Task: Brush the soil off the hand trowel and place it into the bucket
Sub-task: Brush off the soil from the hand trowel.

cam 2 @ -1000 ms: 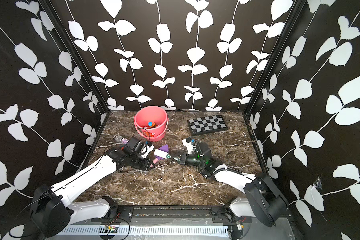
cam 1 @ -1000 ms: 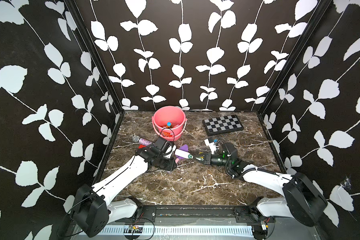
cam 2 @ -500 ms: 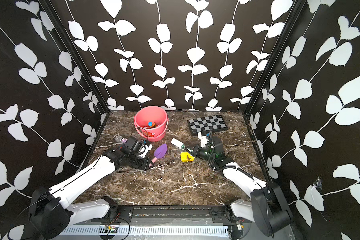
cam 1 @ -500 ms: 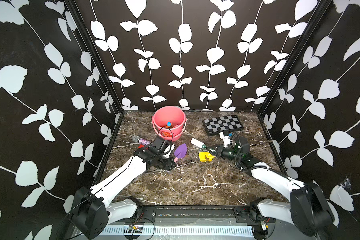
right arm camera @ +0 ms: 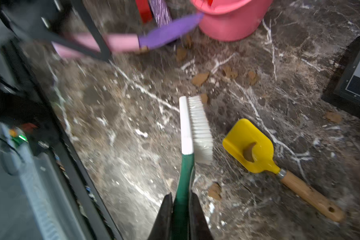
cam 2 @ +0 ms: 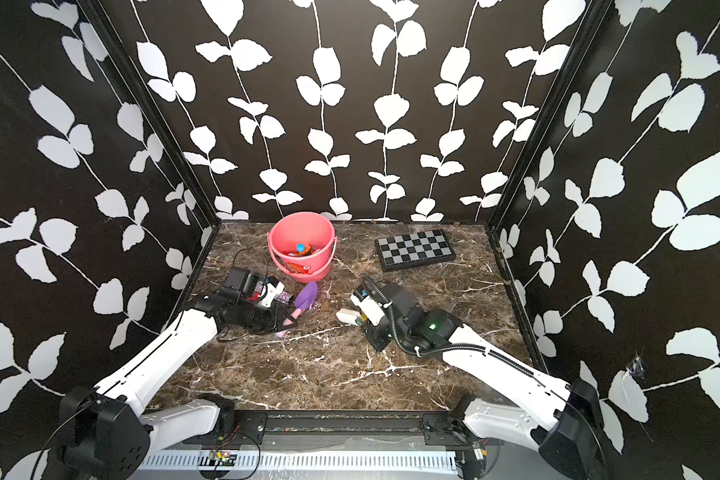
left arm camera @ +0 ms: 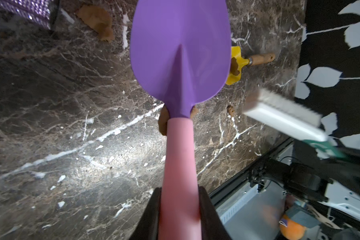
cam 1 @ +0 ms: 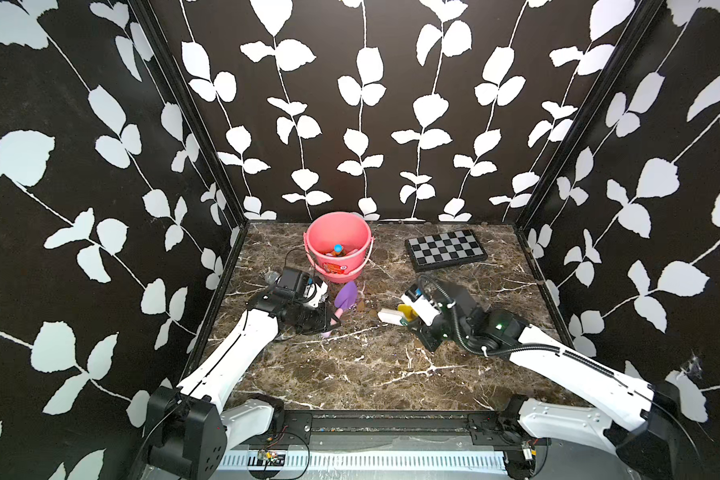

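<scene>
My left gripper [left arm camera: 180,212] is shut on the pink handle of the purple hand trowel [left arm camera: 181,52], holding it low over the table in front of the pink bucket [cam 1: 341,268]. The blade's visible face shows no soil. Brown soil lumps [right arm camera: 200,78] lie scattered on the marble between the arms, and one [left arm camera: 162,122] sits under the trowel's neck. My right gripper [right arm camera: 181,212] is shut on the green handle of a white-bristled brush [right arm camera: 195,124]. The brush [cam 1: 389,316] hangs to the right of the trowel [cam 1: 345,296], apart from it.
A yellow trowel [right arm camera: 249,145] with a wooden handle lies beside the brush, a soil lump [right arm camera: 248,152] on its blade. A chessboard [cam 1: 445,249] lies at the back right. A glittery purple item [left arm camera: 29,8] rests near my left gripper. The bucket [cam 2: 300,266] holds small items.
My right gripper drew the brush back to the right, away from the purple trowel, then swung it left and forward again. The left arm and trowel have shifted to the left.
</scene>
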